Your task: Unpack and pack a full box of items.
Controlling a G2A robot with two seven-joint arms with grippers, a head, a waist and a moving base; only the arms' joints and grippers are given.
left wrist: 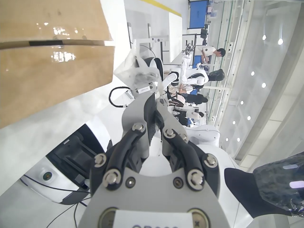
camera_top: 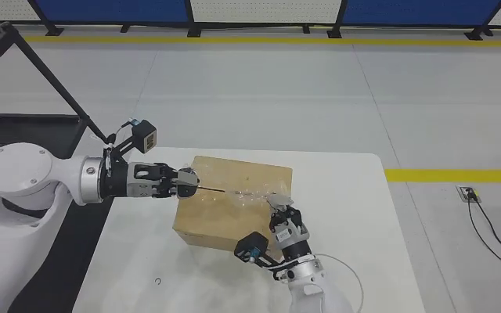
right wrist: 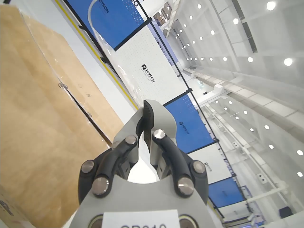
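A brown cardboard box (camera_top: pixel 227 215) lies shut on the white table (camera_top: pixel 344 196), with clear tape along its top seam (left wrist: pixel 45 43). My left gripper (camera_top: pixel 192 181) is above the box's left end and points along the seam; its fingers (left wrist: pixel 152 110) are shut with nothing plainly between them. At the box's right end, my right gripper (camera_top: pixel 278 205) is shut on a strip of clear tape (right wrist: pixel 99 20) that curls up off the box (right wrist: pixel 42 110). The left wrist view has that crumpled tape (left wrist: pixel 137 72) beyond my left gripper's tips.
A small ring-like object (camera_top: pixel 159 282) lies on the table near its front left. A thin white cable (camera_top: pixel 348 270) loops by the right arm. A black frame (camera_top: pixel 47 70) stands left of the table.
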